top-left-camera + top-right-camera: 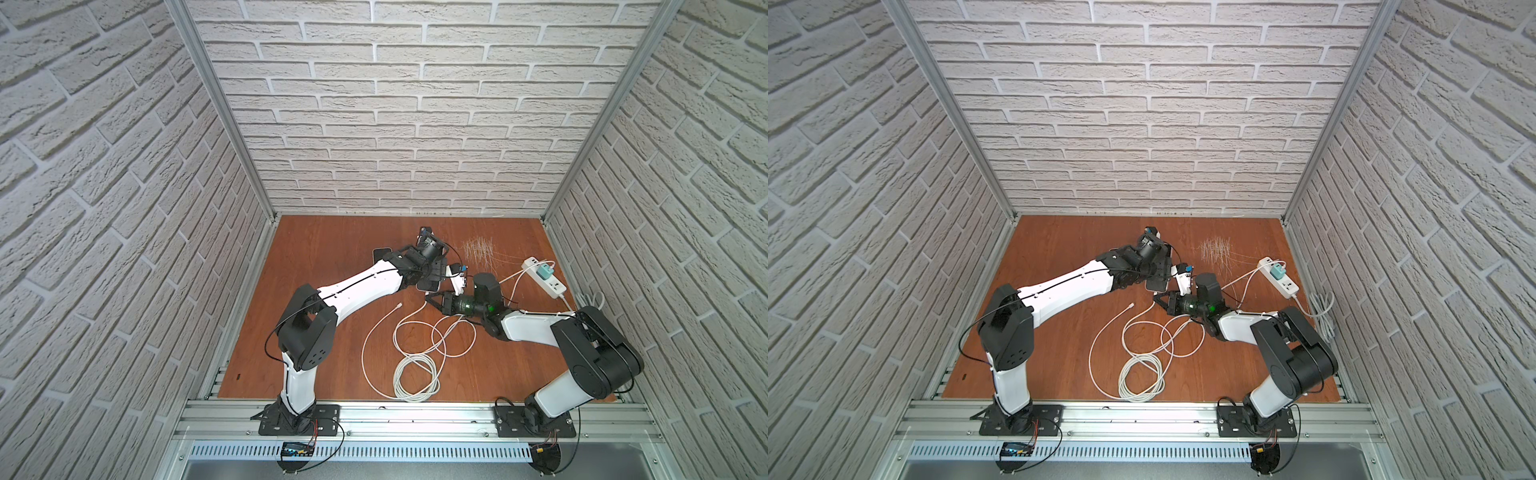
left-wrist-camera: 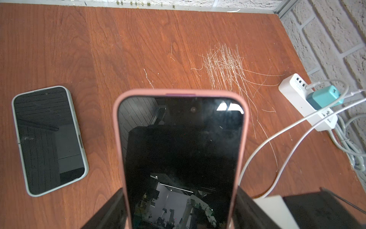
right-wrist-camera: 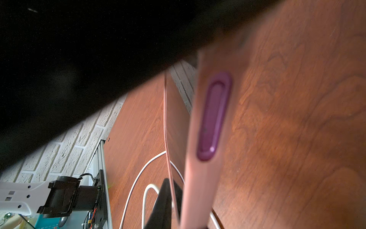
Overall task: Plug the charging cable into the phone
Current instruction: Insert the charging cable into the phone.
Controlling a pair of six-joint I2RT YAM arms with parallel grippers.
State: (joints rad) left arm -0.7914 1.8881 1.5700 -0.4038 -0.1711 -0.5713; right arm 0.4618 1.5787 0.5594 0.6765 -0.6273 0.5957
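Note:
A phone point(image 2: 180, 148) in a pink case, screen dark, sits between the fingers of my left gripper point(image 2: 178, 206), which is shut across its width. In both top views this phone point(image 1: 430, 286) point(image 1: 1158, 284) is held near the table's middle back. My right gripper point(image 1: 430, 296) meets the phone's near end; in the right wrist view one black finger point(image 3: 160, 204) presses the screen side beside the pink edge point(image 3: 206, 178) with its purple button. The white charging cable point(image 1: 415, 374) lies coiled on the table. Its free plug point(image 1: 399, 305) point(image 1: 1132, 305) rests apart from both grippers.
A second phone point(image 2: 49, 138) in a grey-green case lies flat beside the left arm point(image 1: 382, 252). A white power strip point(image 1: 544, 276) point(image 2: 307, 103) with a teal charger point(image 2: 324, 97) sits at the right wall, cables running from it. Brick walls close three sides.

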